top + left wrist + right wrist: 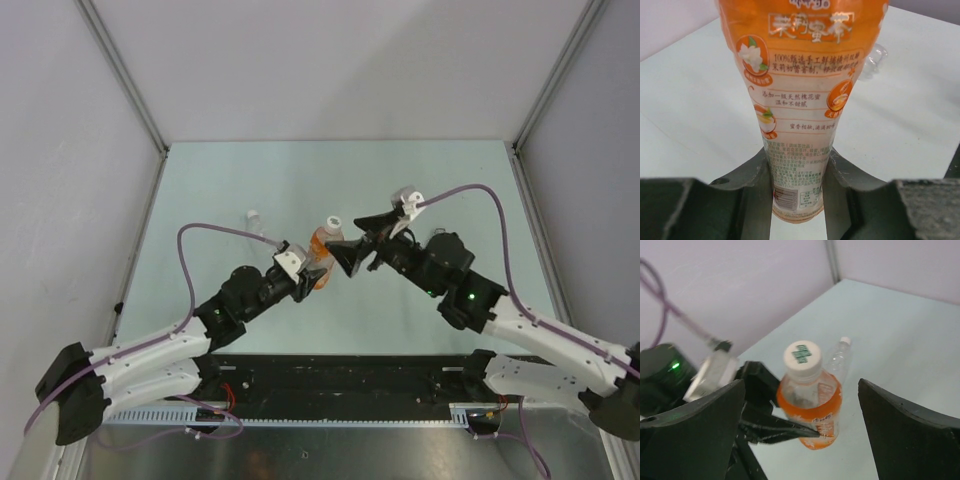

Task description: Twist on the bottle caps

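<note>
You are looking at three bottles and two caps. The orange bottle (321, 250) is being held above the middle of the surface (240, 170). It is wearing a white cap (801, 356) with a green mark on top; you cannot tell how tightly that cap is sitting. One clear bottle (838, 359) is sitting apart from it, to the left and farther back in the top view, and is carrying its own small white cap (844, 341).

The left gripper (797, 162) is holding the orange bottle, with its jaws clenched on the lower body and both inner faces pressing the printed label. The right gripper (345, 238) is hovering just beside the bottle's top, its jaws spread wide and grasping nothing.

The surface is showing as a pale, matte mint green. Plain grey-lilac wall panels (330, 70) are enclosing it on three sides, with metal posts (120, 75) running down to the back corners. A dark rail (340, 385) is lying along the near edge by the arm bases.
</note>
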`<control>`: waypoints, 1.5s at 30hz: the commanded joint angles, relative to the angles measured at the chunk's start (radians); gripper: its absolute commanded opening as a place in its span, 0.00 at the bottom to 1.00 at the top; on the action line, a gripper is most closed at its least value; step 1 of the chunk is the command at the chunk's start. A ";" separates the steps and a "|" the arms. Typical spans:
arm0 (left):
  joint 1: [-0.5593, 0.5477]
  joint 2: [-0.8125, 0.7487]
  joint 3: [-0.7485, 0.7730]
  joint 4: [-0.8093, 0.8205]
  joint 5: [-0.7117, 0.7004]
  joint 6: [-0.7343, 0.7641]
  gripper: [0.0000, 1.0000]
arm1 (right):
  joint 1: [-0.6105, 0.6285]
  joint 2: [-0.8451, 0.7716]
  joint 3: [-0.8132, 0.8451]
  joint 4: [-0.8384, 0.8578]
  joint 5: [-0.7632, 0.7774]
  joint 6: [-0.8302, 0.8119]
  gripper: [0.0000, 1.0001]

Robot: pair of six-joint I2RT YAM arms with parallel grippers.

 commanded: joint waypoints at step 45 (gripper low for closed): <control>0.095 -0.110 -0.060 -0.026 0.847 0.169 0.00 | -0.057 -0.153 0.019 -0.128 -0.961 -0.403 0.52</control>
